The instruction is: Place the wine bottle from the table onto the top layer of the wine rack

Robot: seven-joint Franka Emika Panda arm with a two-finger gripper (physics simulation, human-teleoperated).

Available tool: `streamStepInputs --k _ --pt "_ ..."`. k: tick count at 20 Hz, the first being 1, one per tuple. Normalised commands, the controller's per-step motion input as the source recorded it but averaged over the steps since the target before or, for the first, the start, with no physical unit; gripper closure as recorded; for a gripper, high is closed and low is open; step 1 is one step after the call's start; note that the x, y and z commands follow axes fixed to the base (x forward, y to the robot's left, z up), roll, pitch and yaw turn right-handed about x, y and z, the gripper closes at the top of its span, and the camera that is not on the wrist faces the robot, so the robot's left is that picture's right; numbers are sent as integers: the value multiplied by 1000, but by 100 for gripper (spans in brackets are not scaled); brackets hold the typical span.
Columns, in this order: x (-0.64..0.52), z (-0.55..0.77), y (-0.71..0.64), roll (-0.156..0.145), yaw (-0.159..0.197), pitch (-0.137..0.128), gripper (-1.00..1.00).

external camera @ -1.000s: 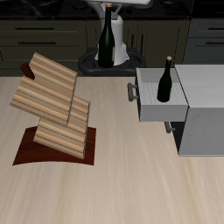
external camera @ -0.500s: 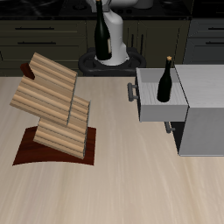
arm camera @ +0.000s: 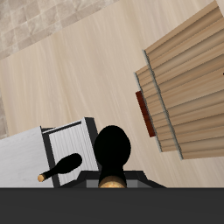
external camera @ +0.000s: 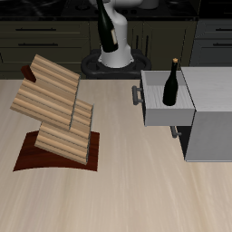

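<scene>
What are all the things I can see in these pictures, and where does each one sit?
wine bottle: one, near-black, held up in the air at the back of the table, tilted, above the robot's round base.
other dark bottle: one, near-black with a tan cap, upright in the open drawer of the grey cabinet.
grey cabinet: one, grey, on the table, drawer pulled out.
wine rack: one, two tilted light-wood slabs on a dark reddish-brown base; top layer bare.
table: one, pale beige planks.
dark cupboards: behind the table.
robot arm: one, white, at the back of the table; its jaws are hidden, the wrist view only shows the bottle right below them.
</scene>
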Motion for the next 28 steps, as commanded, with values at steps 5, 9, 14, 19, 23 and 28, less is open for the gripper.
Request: streamStepInputs --k 5,9,14,19,23,28 --pt "-157 164 -60 57 -9 34 100" --pt "-79 181 -102 28 -19 16 100" --pt "2 205 -138 15 -6 47 100" --pt "55 119 -82 -11 -7 17 100" --pt "71 32 -71 11 -23 52 100" --pt "61 -13 -73 9 -38 56 100"
